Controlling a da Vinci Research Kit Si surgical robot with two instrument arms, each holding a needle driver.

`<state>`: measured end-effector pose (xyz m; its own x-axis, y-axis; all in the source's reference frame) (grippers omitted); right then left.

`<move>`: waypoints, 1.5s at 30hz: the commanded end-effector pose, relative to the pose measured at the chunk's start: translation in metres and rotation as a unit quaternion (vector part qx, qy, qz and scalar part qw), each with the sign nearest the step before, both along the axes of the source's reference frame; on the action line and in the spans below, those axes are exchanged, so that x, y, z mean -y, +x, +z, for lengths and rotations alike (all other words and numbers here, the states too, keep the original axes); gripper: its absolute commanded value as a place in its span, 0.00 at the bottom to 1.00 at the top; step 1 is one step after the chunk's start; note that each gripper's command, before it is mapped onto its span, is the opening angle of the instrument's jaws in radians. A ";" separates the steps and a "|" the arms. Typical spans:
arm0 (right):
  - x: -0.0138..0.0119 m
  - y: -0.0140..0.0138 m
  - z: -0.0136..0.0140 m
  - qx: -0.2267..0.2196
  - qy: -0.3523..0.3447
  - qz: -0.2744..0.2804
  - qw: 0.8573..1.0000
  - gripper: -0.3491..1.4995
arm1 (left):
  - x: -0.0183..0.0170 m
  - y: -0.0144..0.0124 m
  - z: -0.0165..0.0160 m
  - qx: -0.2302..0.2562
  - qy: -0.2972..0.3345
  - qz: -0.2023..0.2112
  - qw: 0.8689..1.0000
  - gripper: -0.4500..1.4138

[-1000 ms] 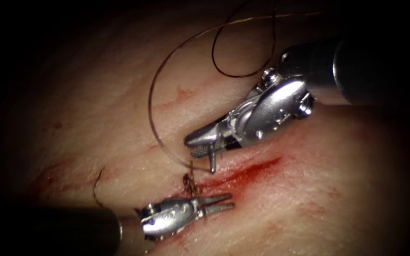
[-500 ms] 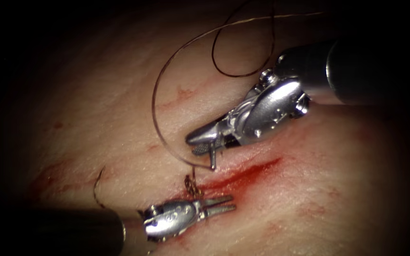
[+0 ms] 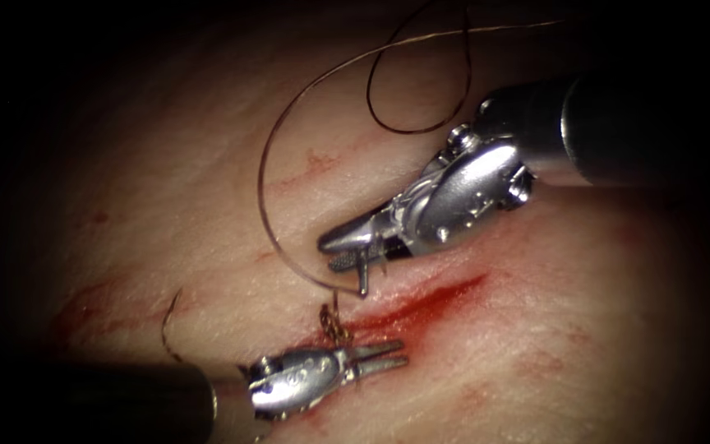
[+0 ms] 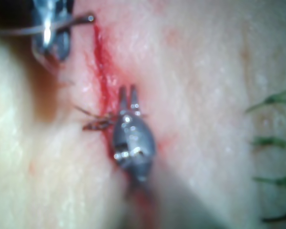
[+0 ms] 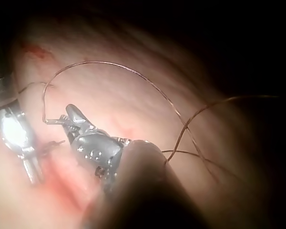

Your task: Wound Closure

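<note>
My right claw (image 3: 347, 253) gripped the short steel needle (image 3: 362, 278) crosswise, just above the glistening red cut (image 3: 421, 302) in the pale, moist tissue (image 3: 207, 214). Thin wiry thread (image 3: 266, 164) arced from it away to the upper right. My left claw (image 3: 388, 355) rested slightly parted, grasping nothing.

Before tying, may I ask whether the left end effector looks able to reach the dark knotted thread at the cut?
Probably yes: the empty, open left end effector lies beside the dark knotted thread, nothing between them. The right end effector holds the curved steel needle clear of the tissue.
</note>
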<state>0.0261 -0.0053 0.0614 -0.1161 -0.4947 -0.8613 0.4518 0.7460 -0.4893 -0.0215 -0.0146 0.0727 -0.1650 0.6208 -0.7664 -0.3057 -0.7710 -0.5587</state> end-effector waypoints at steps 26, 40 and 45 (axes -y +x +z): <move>0.0032 -0.0002 0.0030 -0.011 -0.029 -0.019 0.999 0.00 | 0.0005 0.0002 -0.0002 0.004 0.004 0.004 1.000 0.31; 0.0067 -0.0016 0.0054 -0.016 -0.047 -0.041 0.998 0.00 | 0.0006 0.0002 0.0000 0.004 0.004 0.004 1.000 0.31; 0.0069 -0.0020 0.0063 -0.010 -0.040 -0.040 0.998 0.00 | 0.0006 0.0002 0.0000 0.004 0.003 0.004 1.000 0.31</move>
<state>0.0235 -0.0119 0.0671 -0.1761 -0.5485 -0.8174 0.5026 0.6639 -0.5538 -0.0207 -0.0145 0.0722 -0.1648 0.6227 -0.7650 -0.2971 -0.7709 -0.5635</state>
